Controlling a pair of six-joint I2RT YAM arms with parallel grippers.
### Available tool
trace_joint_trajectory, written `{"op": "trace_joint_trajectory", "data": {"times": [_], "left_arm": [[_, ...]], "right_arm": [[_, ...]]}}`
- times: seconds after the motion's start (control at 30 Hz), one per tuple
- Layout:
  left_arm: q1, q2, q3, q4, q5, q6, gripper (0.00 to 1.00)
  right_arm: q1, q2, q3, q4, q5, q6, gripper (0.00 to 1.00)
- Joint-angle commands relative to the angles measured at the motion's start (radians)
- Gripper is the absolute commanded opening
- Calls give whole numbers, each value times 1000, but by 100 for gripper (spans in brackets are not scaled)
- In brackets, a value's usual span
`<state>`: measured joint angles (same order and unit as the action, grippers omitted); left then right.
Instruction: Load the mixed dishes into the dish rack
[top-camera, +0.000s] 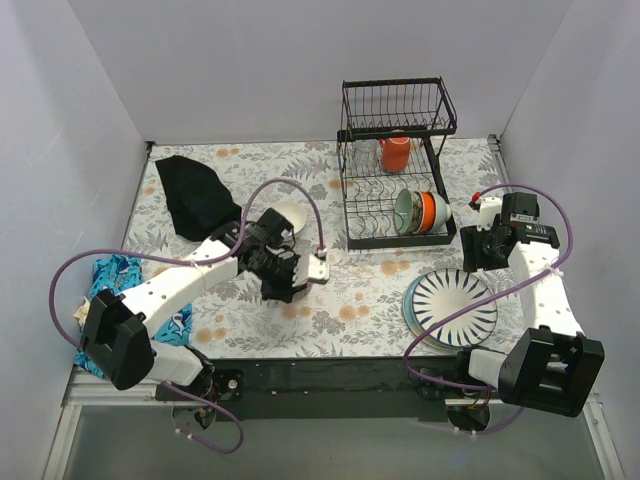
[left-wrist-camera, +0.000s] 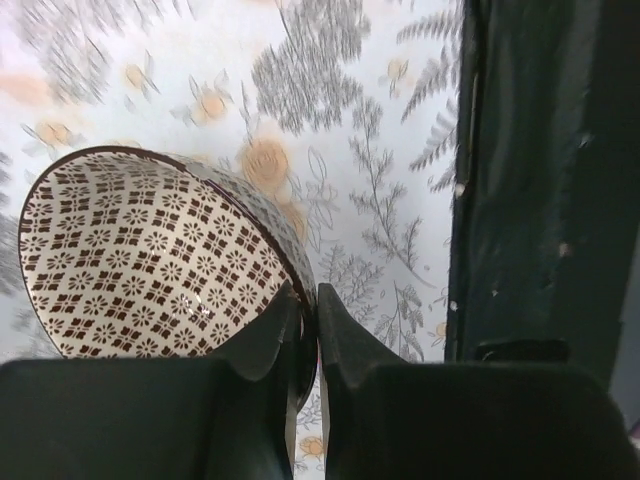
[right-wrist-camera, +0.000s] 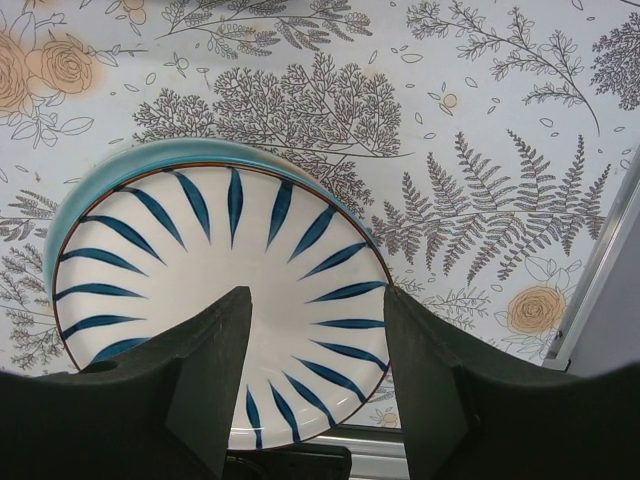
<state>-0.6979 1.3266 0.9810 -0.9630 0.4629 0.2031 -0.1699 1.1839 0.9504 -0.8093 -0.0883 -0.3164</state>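
My left gripper (left-wrist-camera: 310, 300) is shut on the rim of a small bowl (left-wrist-camera: 150, 250), white inside with a dark brown flower pattern. One finger is inside the rim and one outside. From above, this bowl (top-camera: 291, 215) is at the table's middle, at the tip of my left gripper (top-camera: 283, 233). My right gripper (right-wrist-camera: 315, 300) hangs open over a blue-striped plate (right-wrist-camera: 220, 290), which rests on a pale blue plate (right-wrist-camera: 150, 160). The striped plate (top-camera: 452, 303) lies front right, near my right gripper (top-camera: 482, 248). The dish rack (top-camera: 395, 170) holds an orange mug (top-camera: 394, 152) and a pale-green-inside bowl (top-camera: 418, 211).
A black cloth (top-camera: 195, 195) lies at the back left. A blue patterned cloth (top-camera: 112, 275) is under my left arm. A dark mass (left-wrist-camera: 540, 180) fills the right side of the left wrist view. The table's edge (right-wrist-camera: 600, 270) runs close to the plates.
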Motion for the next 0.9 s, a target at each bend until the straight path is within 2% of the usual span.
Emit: {"op": "trace_joint_trajectory", "data": {"times": [0.0,0.13,0.23,0.3,0.43,0.7,0.77,0.8,0.87], "left_arm": [[0,55,312,30,173,-94,0],[8,219,481,199,269,-269,0],[32,350,580,384,316,-472,0],[47,445,648,526,333,-672,0],[54,597,763,668,342,-942,0],[67,727,745,1110,341,-1310,0],[78,762,707,1213,345,-1448,0],[80,776,691,1318,345,-1493,0],[83,824,674,1400,320,-1617,0]], "right_arm": [[-3,3,-1,25,6,8,64],[-3,11,4,21,13,8,64],[-5,20,17,24,21,8,64],[-3,25,24,22,25,8,64],[-3,29,30,21,36,4,64],[-5,36,5,19,51,-3,64],[-5,42,4,16,55,-4,64],[-5,43,5,15,59,-6,64],[-3,54,10,10,65,-9,64]]}}
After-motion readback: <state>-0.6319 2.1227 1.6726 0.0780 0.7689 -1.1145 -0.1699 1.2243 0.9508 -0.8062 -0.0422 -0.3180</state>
